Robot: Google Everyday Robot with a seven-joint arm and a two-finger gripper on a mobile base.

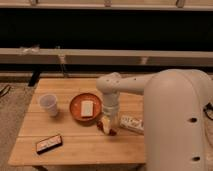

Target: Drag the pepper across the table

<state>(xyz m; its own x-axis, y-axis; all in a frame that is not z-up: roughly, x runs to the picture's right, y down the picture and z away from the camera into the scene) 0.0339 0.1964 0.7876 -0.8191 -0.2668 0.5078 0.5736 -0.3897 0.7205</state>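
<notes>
The light wooden table (75, 152) fills the lower left of the camera view. My gripper (106, 126) points down at the table just right of the orange plate (76, 113), at the end of the white arm. A small dark red pepper (112, 132) lies on the table right under the gripper, touching or nearly touching it. Most of the pepper is hidden by the gripper.
The orange plate holds a pale square item (87, 108). A clear cup (48, 105) stands to its left. A flat black device (49, 143) lies near the front left edge. A white labelled bottle (132, 123) lies just right of the gripper. My white body fills the right side.
</notes>
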